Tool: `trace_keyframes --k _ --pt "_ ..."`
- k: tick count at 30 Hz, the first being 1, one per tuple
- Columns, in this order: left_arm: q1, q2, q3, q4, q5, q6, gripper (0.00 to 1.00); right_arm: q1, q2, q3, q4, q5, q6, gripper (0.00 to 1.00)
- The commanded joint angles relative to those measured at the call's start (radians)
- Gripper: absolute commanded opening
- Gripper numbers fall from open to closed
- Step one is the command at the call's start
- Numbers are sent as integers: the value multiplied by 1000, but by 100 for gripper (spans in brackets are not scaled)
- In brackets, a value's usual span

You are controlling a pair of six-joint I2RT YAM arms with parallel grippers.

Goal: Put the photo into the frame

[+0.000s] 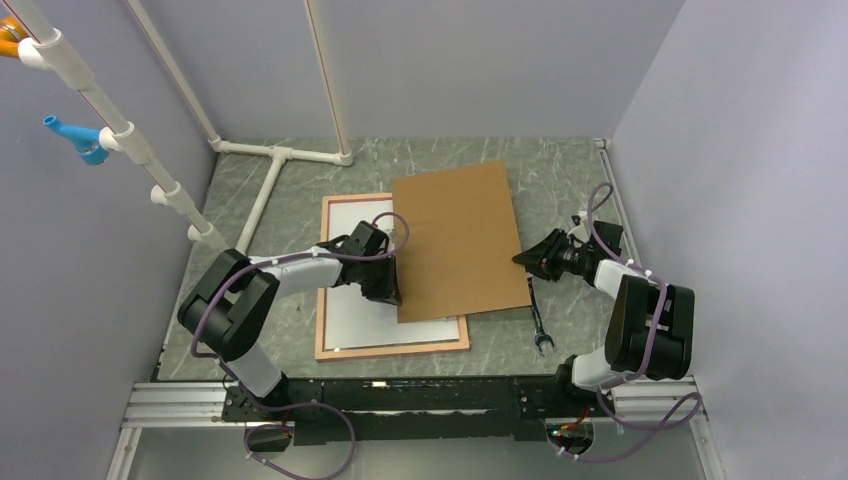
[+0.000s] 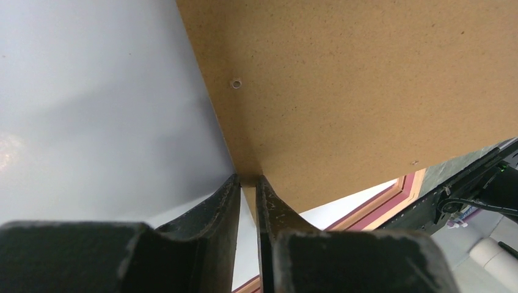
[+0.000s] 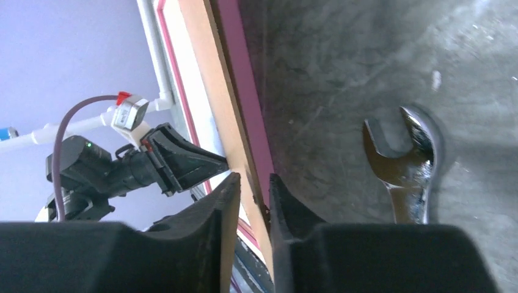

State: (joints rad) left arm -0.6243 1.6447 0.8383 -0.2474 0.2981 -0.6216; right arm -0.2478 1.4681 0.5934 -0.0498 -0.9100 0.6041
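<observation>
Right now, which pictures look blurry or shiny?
Left wrist: the left fingers up close are blurry, while the board is sharp. Right wrist: the right fingers blur too, and the wrench glints. Top view: even light, all sharp.

The left arm (image 1: 235,300) and right arm (image 1: 650,320) have bulky black joints linked by white shells, with a purple cable (image 3: 61,131) looping along each. Fingers (image 2: 207,217) are matte black wedges, scuffed pale at their edges; a tiny green light (image 3: 87,144) glows on the left wrist

No legible text or labels anywhere; wrist views maybe too blurry.
</observation>
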Motion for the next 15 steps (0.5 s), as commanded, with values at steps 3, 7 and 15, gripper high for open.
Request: trace_keyframes --k 3,7,15 --pt "-12 -3 3 5 -16 18 25 53 -80 9 103 -124 87 12" --pt "-15 -43 -5 8 -33 26 37 67 -127 46 64 -97 84 0" --pt "-15 -222 8 -50 -107 49 67 78 -206 216 -148 -18 36 0"
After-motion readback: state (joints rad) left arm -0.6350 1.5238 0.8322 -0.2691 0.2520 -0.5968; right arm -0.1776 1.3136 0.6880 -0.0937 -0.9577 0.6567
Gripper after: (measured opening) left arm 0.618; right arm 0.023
